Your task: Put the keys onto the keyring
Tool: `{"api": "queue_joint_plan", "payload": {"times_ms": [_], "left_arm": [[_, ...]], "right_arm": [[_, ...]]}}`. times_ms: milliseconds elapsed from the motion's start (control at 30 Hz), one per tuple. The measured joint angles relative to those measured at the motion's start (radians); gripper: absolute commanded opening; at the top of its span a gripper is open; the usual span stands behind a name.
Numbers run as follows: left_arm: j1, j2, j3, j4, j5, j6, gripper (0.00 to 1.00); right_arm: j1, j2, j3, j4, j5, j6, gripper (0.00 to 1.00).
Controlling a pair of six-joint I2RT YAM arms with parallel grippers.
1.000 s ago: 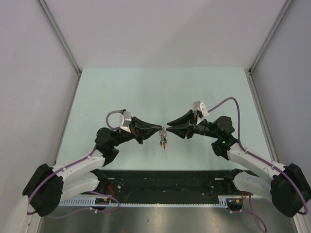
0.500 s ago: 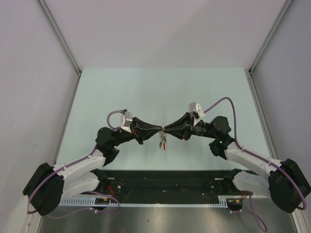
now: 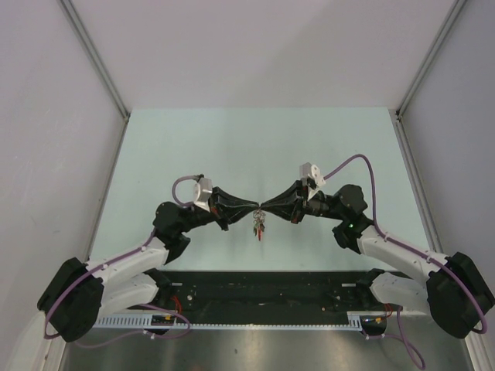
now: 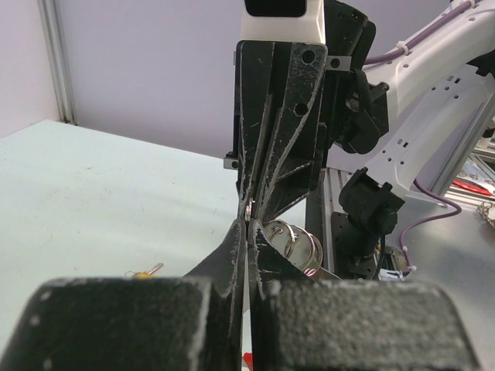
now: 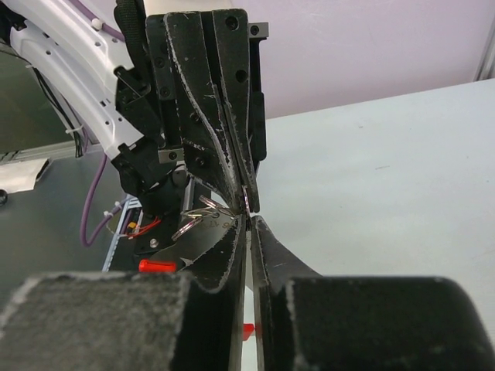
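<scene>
My two grippers meet tip to tip above the middle of the table. The left gripper point(image 3: 257, 207) point(image 4: 247, 226) is shut on the keyring's point(image 4: 298, 241) metal rings, which loop out beside its fingers. The right gripper point(image 3: 266, 206) point(image 5: 249, 219) comes from the opposite side, its jaws closed to a thin slit on the same ring edge point(image 5: 245, 199). A small bunch of keys point(image 3: 259, 227) with red and green heads hangs below the meeting point. One yellow-headed key point(image 4: 142, 272) hangs from the keyring above the table. A red key head point(image 5: 157, 265) shows in the right wrist view.
The pale green table point(image 3: 255, 147) is walled by grey panels on three sides. A black slotted rail point(image 3: 263, 290) runs along the near edge between the arm bases. Purple cables point(image 3: 363, 164) loop off both wrists.
The right gripper has moved left to meet the left gripper's tips and its jaws have closed from open to nearly together. The left gripper stayed shut; the hanging keys shifted slightly.
</scene>
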Motion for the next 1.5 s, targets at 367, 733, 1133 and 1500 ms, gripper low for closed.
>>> {"api": "queue_joint_plan", "payload": {"times_ms": [367,733,1133,1500], "left_arm": [[0.0,-0.015,0.019,-0.09,0.013,0.05,0.2],[0.0,-0.1,0.198,-0.554,0.041,0.325,0.24],[0.0,-0.087,0.273,-0.825,0.066,0.486,0.24],[0.0,-0.06,0.29,-0.847,0.106,0.5,0.2]], "right_arm": [[-0.002,0.004,0.007,-0.043,-0.005,-0.019,0.0],[-0.003,-0.019,0.03,-0.177,-0.006,-0.097,0.0],[-0.003,-0.022,0.032,-0.212,-0.01,-0.122,0.0],[-0.003,-0.022,0.032,-0.234,-0.023,-0.14,0.0]]}}
